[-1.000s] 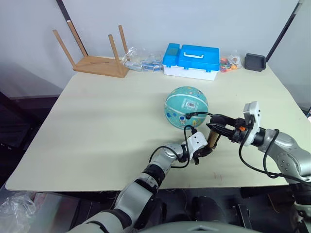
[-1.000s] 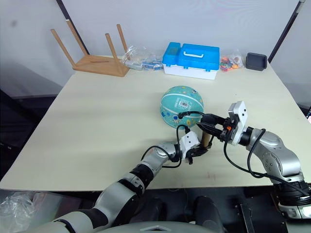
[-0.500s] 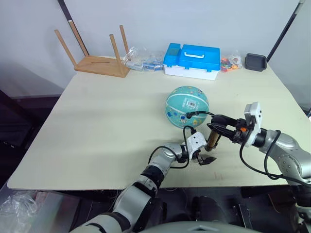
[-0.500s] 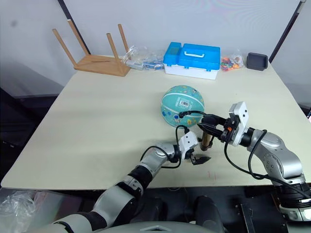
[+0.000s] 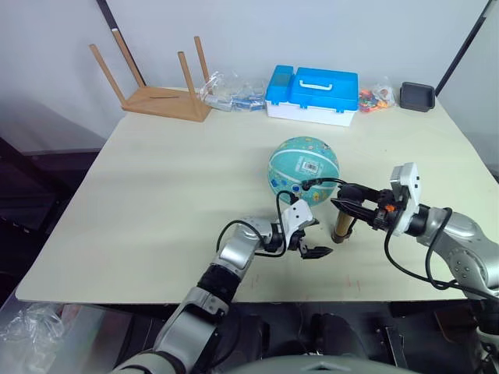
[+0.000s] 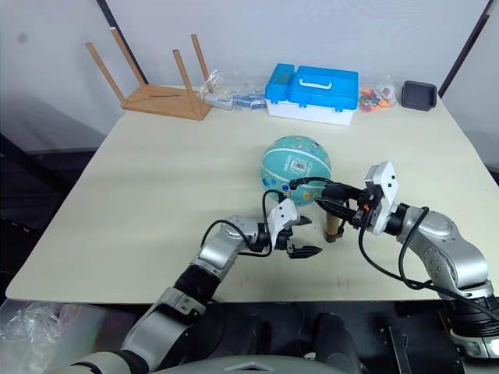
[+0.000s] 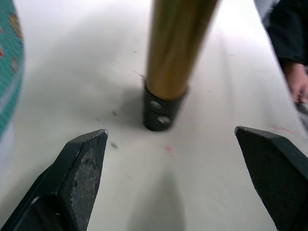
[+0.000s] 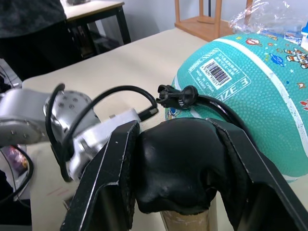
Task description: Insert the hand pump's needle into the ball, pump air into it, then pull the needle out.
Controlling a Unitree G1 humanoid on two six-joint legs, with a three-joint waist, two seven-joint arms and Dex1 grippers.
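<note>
Beside hand pump [image 5: 341, 227], left hand [image 5: 309, 243] spread

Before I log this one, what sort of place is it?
Probably a lab or test room: a plain table against a bare wall, with a toolbox, an upturned stool and bagged odds and ends along its back edge.

Bright, even, diffuse light from overhead; no glare on the table [image 5: 156, 195]. Soft, short shadows: under the ball [image 5: 304, 169], at the pump [image 7: 175, 53] base, beside the stool [image 5: 160, 97]. Head views sharp centrally, table edges bowed slightly by the wide lens. Left wrist view soft overall, pump base and fingertips [image 7: 82, 168] blurred by closeness. Right wrist view: barcode crisp, near fingers [image 8: 110, 187] and background blurred.
</note>
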